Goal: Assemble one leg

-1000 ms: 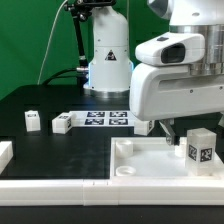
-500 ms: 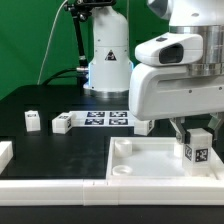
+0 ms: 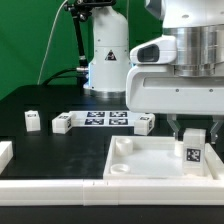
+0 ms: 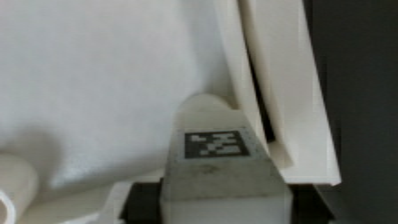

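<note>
The gripper [image 3: 193,131] is clamped on the leg [image 3: 194,152], upright over the panel [image 3: 140,160] near the table's front corner. Light, stiff, smooth; squeeze its flat sides.

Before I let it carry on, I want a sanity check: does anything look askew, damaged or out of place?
Nothing stands out. The gripper holds the leg upright over the panel; the loose legs lie by the marker board.

A marker board [image 3: 105,118] lies flat on the black table [image 3: 60,150]. A white panel [image 3: 140,165] sits nearer the camera.
</note>
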Available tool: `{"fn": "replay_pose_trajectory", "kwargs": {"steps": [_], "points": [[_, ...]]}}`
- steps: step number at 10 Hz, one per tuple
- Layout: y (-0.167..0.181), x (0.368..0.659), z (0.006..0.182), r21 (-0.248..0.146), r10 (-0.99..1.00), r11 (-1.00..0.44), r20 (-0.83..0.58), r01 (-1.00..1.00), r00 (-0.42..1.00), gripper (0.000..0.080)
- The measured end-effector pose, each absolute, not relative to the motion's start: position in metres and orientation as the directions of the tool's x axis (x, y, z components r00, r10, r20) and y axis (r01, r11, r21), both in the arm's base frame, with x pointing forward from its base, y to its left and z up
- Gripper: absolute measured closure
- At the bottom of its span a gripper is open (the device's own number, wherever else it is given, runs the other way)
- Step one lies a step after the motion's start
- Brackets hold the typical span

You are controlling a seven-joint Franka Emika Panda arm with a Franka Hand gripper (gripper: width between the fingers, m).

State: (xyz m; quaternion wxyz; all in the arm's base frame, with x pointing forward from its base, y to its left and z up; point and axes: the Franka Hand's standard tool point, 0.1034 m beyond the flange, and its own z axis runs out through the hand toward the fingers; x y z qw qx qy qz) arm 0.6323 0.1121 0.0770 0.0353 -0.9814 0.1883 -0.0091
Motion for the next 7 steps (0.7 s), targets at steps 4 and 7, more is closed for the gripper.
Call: {"fn": "replay_pose_trajectory", "kwargs": {"steps": [4, 7], "points": [[0.101, 0.630, 0.077, -0.043, -0.659, -0.752, 0.016, -0.658, 0.752, 0.0497], [0.085, 0.627, 0.078, -0.004, -0.778, -0.629, 0.028, -0.778, 0.628, 0.0493]]}}
